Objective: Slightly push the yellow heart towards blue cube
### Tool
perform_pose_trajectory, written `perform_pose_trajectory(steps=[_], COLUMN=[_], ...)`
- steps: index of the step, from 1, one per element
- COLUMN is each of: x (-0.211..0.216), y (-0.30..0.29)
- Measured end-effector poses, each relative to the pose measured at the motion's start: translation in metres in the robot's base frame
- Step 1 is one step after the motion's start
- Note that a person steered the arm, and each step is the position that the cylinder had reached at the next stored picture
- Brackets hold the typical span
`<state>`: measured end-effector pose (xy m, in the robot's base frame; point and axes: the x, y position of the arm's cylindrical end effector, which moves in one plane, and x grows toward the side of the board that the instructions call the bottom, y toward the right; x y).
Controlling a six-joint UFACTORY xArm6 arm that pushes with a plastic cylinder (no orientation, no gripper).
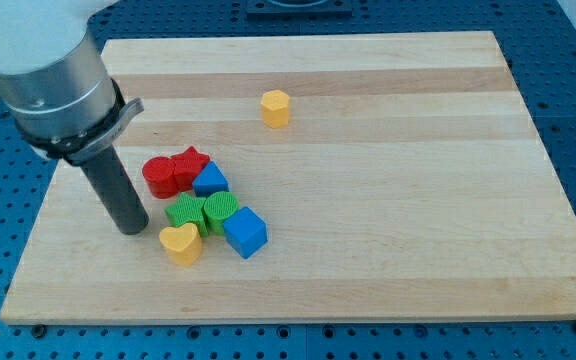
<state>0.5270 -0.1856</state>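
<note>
The yellow heart (180,243) lies on the wooden board (388,200) at the lower left of the block cluster. The blue cube (245,232) sits just to its right, with a small gap between them. My tip (131,229) rests on the board just left of the yellow heart, slightly higher in the view and a short gap away. The rod rises up and left to the grey arm body.
A red cylinder (159,176), a red star (192,164), a blue triangle-like block (210,181) and two green blocks (185,213) (220,209) crowd directly above the heart and cube. A yellow hexagon (276,107) stands alone near the view's top.
</note>
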Motion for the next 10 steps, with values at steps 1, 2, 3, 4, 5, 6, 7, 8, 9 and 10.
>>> perform_pose_trajectory(steps=[1,2,3,4,5,6,7,8,9,10], x=[0.006,0.007,0.007,0.014,0.022,0.040,0.044,0.048,0.044,0.037], y=[0.032,0.045,0.045,0.021,-0.003,-0.004,-0.004,-0.003,0.004,0.031])
